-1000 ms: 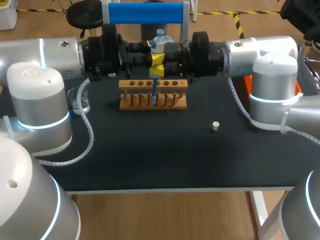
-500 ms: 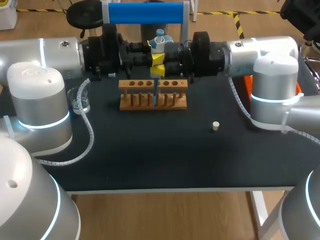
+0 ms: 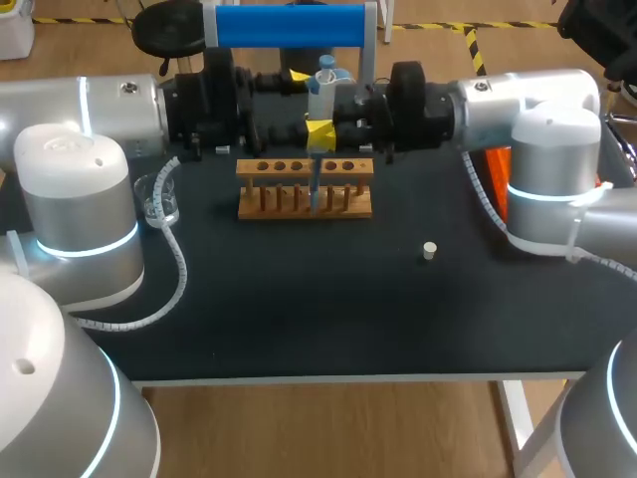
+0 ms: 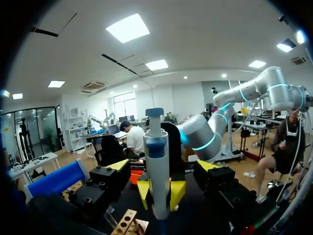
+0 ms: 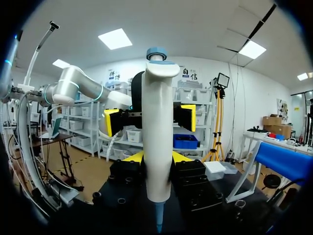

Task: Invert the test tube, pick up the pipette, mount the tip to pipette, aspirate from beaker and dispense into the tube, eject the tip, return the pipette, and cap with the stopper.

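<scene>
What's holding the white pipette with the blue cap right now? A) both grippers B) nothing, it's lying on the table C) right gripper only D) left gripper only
C: the right gripper clamps the white pipette between its yellow tips from both sides; the left gripper stands open, clear of it.

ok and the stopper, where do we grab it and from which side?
Grip the stopper across its round side, coming straight down from above. It is small and squat, standing alone on the black table right of the wooden rack, so nothing crowds a top-down approach and the jaws can close from any direction. Its taper is too small to judge.
</scene>
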